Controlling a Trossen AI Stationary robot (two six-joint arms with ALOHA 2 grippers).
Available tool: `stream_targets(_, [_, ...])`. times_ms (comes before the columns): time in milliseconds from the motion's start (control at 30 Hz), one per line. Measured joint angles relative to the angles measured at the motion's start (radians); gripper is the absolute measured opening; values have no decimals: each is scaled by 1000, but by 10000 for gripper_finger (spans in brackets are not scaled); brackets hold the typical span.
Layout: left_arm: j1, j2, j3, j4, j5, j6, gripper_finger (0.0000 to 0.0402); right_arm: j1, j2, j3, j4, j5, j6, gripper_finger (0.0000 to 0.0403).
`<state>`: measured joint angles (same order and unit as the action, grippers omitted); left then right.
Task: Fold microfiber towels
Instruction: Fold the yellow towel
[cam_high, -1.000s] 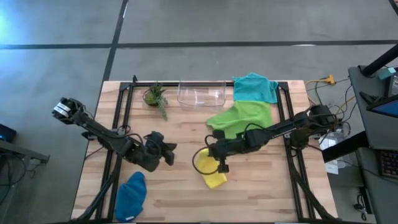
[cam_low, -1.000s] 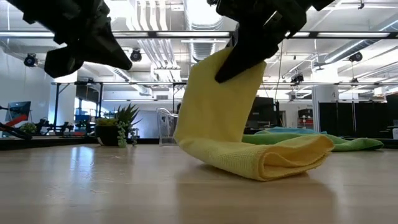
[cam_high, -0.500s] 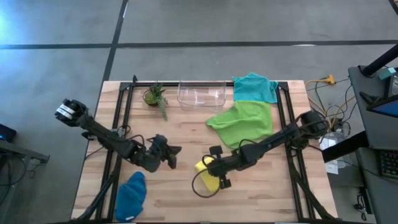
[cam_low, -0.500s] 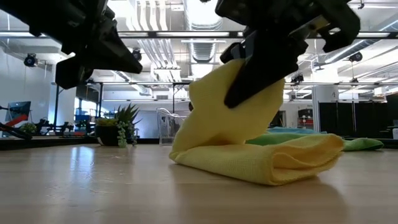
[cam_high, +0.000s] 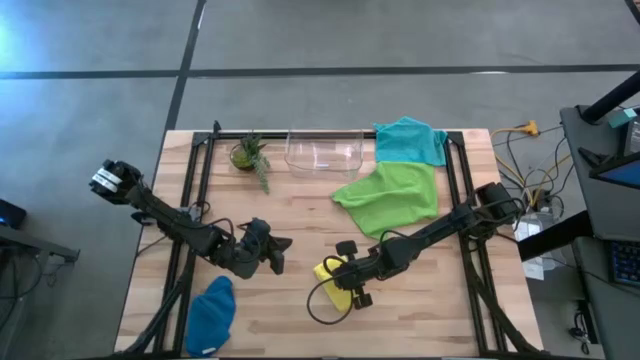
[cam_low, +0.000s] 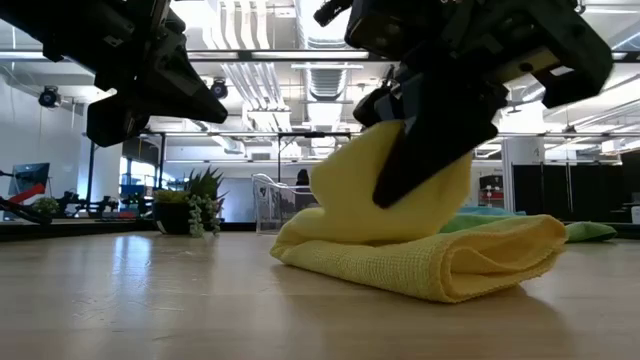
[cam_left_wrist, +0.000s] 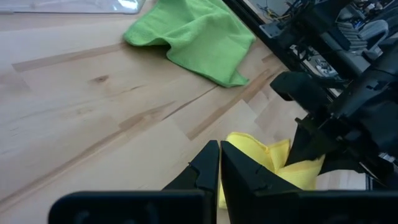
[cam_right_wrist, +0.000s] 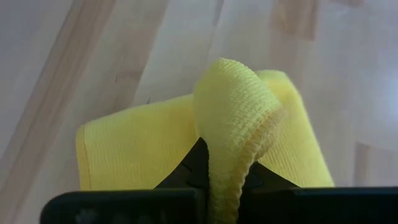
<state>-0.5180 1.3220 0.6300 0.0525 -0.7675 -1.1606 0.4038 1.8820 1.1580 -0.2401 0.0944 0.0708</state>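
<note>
One of four cloths is mid-fold: the soft yellow microfiber towel (cam_high: 337, 281), near the table's front edge at centre, is doubled over, its raised edge pinched in the right tool (cam_high: 349, 272), which is clamped shut on it. Lime green towel (cam_high: 390, 195), teal towel (cam_high: 411, 140) (back right) and dark blue towel (cam_high: 211, 315) (front-left corner) lie unfolded. Left tool (cam_high: 270, 250) is closed on nothing, hovering near the yellow one. Bare wood between the tools; front edge close.

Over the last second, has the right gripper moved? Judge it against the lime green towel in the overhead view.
Yes. The right gripper, shut on the yellow towel, has moved away from the lime green towel toward the table's near edge, lowering the pinched fold onto the towel.
</note>
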Motion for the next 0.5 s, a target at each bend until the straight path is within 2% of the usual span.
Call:
stream_targets(300, [0,0,0,8,4,16,0,0,41,0,7,-134,56,16])
stream_targets(500, [0,0,0,15,5,16,0,0,40,0,11,-158,94,70])
